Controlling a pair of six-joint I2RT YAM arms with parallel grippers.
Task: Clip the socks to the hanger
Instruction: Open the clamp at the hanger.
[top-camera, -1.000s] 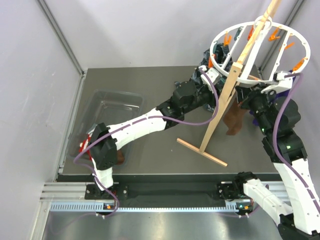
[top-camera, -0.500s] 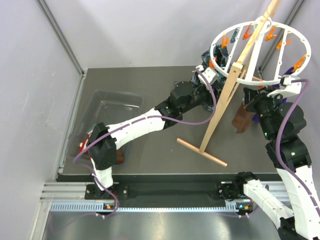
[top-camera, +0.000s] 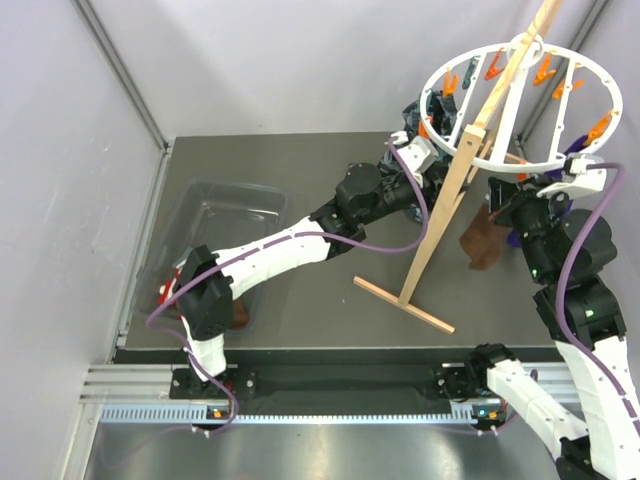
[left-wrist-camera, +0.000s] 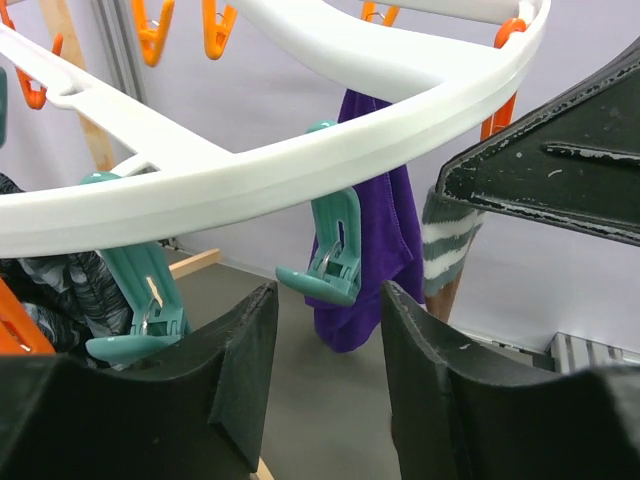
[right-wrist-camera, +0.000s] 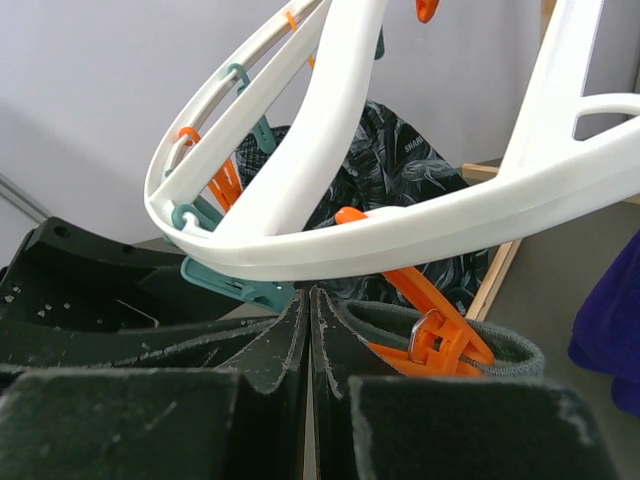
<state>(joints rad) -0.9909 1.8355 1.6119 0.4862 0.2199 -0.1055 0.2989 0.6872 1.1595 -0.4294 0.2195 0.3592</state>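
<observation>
Hanging clipped on the hanger (left-wrist-camera: 300, 165), the brown sock (top-camera: 484, 240) looked done; the right end effector (right-wrist-camera: 309, 300) beside it was closed tight, empty. Red socks (top-camera: 166, 292) lay in the bin (top-camera: 232, 188), the left end effector (left-wrist-camera: 330, 292) half-spread at a teal clip (left-wrist-camera: 328, 262).

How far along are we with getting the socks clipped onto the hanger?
Done, it seems: the dark brown sock hangs under the round white plastic hanger, its cuff apparently in an orange clip beside the shut right gripper. In hand: the open left gripper brackets a free teal clip, no sock in it. Left: bright red patterned socks lie in the clear plastic bin, unclipped.
</observation>
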